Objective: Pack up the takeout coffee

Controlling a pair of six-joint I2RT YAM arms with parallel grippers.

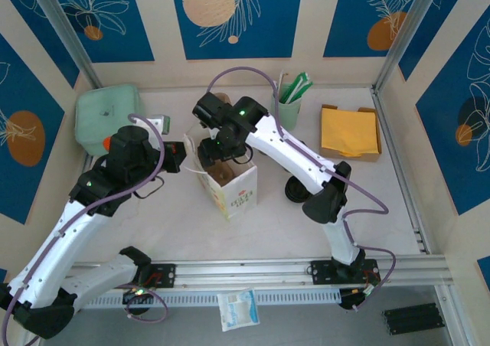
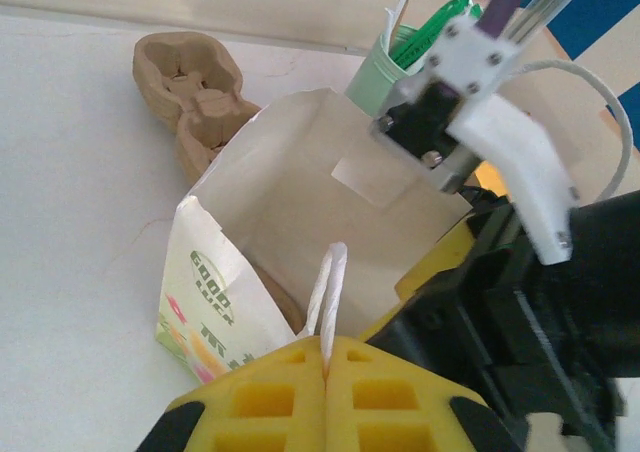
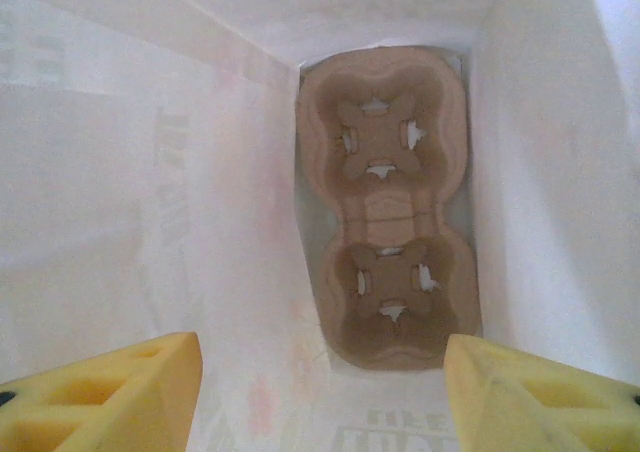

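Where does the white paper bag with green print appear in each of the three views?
Top external: the white paper bag stands open at table centre, between the arms.
Left wrist: centre, a strip of its paper pinched in the shut left claw.
Right wrist: seen from inside, white walls around the open right claw.
Shared landmark: the brown moulded-pulp cup carrier on the bag's floor.
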